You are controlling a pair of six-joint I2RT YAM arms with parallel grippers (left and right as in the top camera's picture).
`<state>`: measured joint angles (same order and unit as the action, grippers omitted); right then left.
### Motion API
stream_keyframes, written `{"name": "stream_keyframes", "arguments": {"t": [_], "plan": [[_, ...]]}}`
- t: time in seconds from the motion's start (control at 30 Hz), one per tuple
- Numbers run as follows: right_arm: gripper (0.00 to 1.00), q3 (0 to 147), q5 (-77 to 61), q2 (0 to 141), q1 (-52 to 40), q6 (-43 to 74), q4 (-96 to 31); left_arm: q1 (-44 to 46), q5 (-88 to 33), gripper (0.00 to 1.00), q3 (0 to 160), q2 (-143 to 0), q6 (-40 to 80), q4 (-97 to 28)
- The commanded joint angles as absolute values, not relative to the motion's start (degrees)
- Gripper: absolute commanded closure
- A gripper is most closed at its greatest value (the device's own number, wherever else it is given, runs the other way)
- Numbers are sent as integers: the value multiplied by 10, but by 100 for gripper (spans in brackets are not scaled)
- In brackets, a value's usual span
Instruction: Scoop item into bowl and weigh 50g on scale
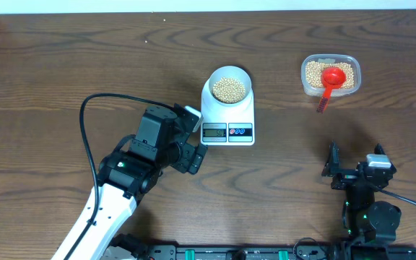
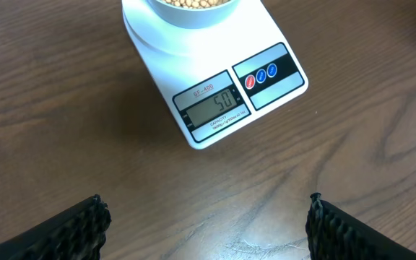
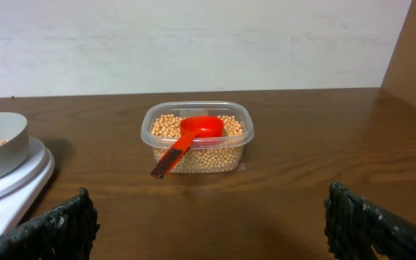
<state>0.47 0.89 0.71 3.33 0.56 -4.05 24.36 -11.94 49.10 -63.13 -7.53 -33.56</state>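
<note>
The beans [image 1: 230, 89] I care about sit heaped in the bowl [image 1: 211, 81], which stands on the far end of the scale [image 1: 241, 115]. The display [image 2: 214, 107] in the left wrist view reads 50, so I judge the weighing is at target. These beans look hard, dry and round: each one light, quick to roll and bounce, hopeless to pinch singly. Any correction would have to go through the red scoop [image 1: 332, 76]. It lies cup-up on more beans in the clear tub [image 1: 305, 87], its handle [image 3: 167, 163] sloping out over the near rim, and that handle is where I'd take hold, squarely across the fingers. The bowl's smooth rim looks slippery, and I reckon a nudge would upset the reading, so I'd leave it alone. The left gripper [image 2: 208, 242] hangs just short of the scale, jaws spread wide, nothing in them. The right gripper [image 3: 208, 224] faces the tub from well back, likewise wide open and empty
</note>
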Motion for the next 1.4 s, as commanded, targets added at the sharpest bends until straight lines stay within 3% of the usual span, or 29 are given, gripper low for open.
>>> {"name": "stream_keyframes", "arguments": {"t": [0.0,0.43,0.8,1.37], "plan": [[1,3,10,3,37,-3,-42,240,-124,12,502,-628,-81,-345],[1,3,10,3,37,-3,-42,231,-73,11,502,-447,-81,-368],[1,3,10,3,37,-3,-42,182,-29,11,482,-263,-81,-271],[1,3,10,3,37,-3,-42,81,-29,11,181,-49,-81,-35]]}}
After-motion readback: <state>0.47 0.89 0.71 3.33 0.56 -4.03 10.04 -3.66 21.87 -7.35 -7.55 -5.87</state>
